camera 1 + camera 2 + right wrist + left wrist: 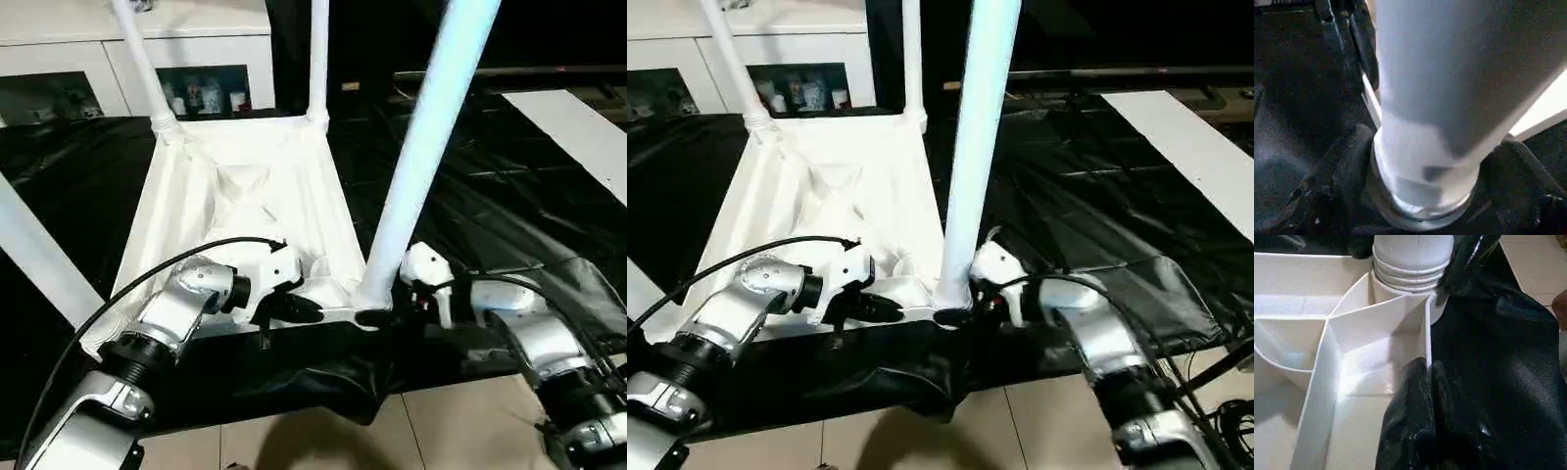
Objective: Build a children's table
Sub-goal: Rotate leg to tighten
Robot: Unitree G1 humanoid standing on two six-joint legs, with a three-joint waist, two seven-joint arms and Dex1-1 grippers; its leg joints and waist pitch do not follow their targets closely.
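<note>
The left gripper (299, 308) is clamped on the near rim of the tabletop (245, 186), its two black fingers (1415, 431) pinching the thin edge wall close beside the near right corner socket (1410, 281). The right gripper (377, 315) has its fingers spread around the foot of the near leg (426, 147), one on each side of the tube just where it enters that socket, closed on it.

That leg stands upright in the socket, tilting a little toward the right as it rises out of view. The tabletop lies upside down on a black sheet (509, 196), ribbed underside facing up, with the near edge right at the sheet's front border. Two more legs stand in the far corners: the far left leg (142, 64) leans left, and the far right leg (317, 59) stands nearly straight. A fourth leg (34, 250) slants across the left edge, its foot hidden.

Behind the sheet stands a white cabinet (137, 49) with glass doors. A white board (578, 127) lies on the right.
</note>
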